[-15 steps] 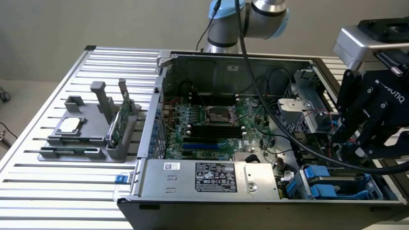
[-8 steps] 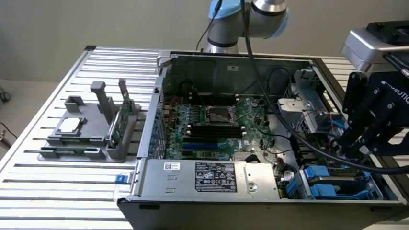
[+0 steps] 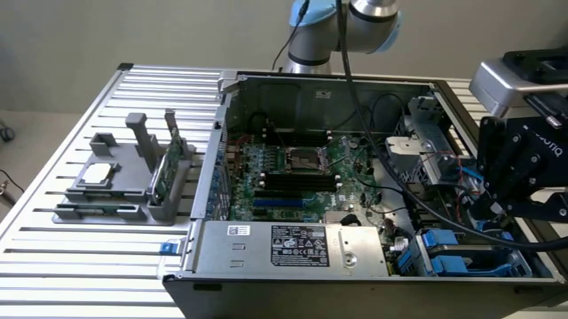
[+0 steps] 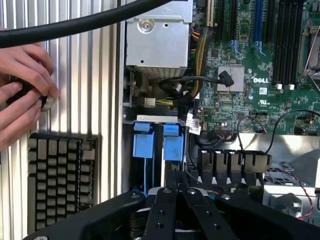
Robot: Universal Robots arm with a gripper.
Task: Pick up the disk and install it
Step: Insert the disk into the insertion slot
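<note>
Closest to my wrist camera, the gripper [image 4: 176, 184] has its fingers pressed together, the tips right at the end of the disk [image 4: 173, 145]; whether they actually pinch its blue carrier I cannot tell. The disk stands on edge in the drive bay at a corner of the computer case [image 3: 293, 83], just beside a second blue carrier [image 4: 142, 145] on the case-wall side. What I see of it runs lengthwise from the fingertips toward the metal cage [image 4: 157, 45]; its silver body is hidden. Beyond lies the motherboard [image 4: 250, 100], and over the slatted table [image 4: 95, 75] a person's hands [image 4: 22, 95] hold something small.
</note>
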